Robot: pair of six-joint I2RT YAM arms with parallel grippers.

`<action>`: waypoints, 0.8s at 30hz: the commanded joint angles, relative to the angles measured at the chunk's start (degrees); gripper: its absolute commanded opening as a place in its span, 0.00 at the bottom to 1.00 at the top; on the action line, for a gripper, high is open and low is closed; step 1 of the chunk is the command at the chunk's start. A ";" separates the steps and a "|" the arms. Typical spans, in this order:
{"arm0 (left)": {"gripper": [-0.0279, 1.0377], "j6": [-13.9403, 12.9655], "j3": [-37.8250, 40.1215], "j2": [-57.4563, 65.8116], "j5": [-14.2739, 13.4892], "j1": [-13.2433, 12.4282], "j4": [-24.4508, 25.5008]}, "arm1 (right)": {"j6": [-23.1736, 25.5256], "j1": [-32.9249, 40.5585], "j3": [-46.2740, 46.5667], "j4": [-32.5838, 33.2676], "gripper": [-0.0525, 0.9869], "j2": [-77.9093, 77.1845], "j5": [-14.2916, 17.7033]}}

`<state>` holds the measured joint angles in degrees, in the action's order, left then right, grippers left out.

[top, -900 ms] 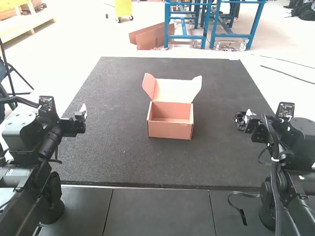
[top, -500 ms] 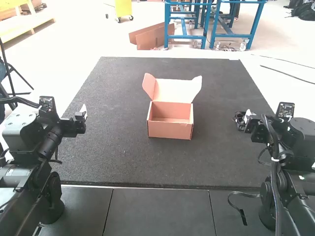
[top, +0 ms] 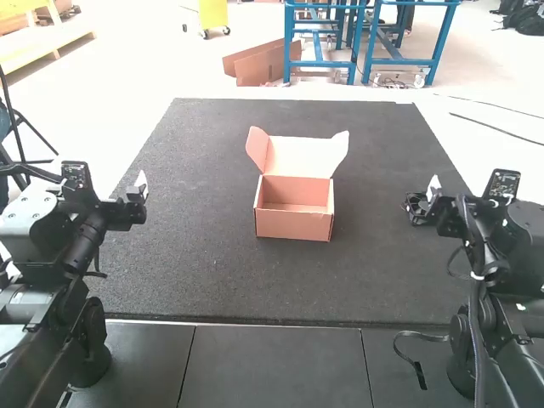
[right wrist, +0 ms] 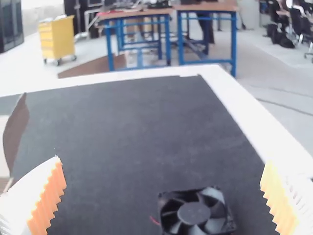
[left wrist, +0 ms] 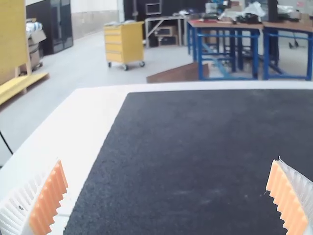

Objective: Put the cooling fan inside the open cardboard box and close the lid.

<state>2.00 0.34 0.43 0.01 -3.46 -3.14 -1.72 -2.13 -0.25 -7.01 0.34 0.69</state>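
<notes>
Fixed high view from above and behind the rig, facing forward and down over the whole black mat (top: 195, 170). Left wrist view low, facing forward along the mat's left border. Right wrist view low, close on the cooling fan (right wrist: 195, 214), shared with the high view.

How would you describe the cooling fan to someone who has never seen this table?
On the dark mat, look right of the open cardboard box, near the mat's right edge. The fan lies flat there: small, black, square, with round blades.
</notes>
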 commanded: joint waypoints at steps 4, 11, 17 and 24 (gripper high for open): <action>0.93 0.20 -0.08 -0.51 0.08 0.04 -5.56 | 0.84 -0.68 -0.63 -5.91 0.93 -0.51 1.25; 0.93 -0.33 4.50 0.10 0.08 0.12 -7.06 | 0.84 -0.68 -4.23 -5.39 0.93 0.54 1.25; 0.93 -0.59 10.82 5.55 -0.10 0.12 -5.39 | 0.92 -0.77 -10.73 -6.09 0.93 8.54 1.68; 0.93 -0.59 21.46 18.12 -0.45 0.04 -3.02 | 5.06 -0.86 -25.76 2.61 0.93 25.15 3.18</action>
<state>1.76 16.71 14.90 -0.01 -3.49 -6.63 0.10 -2.15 -19.84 -6.09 20.73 2.55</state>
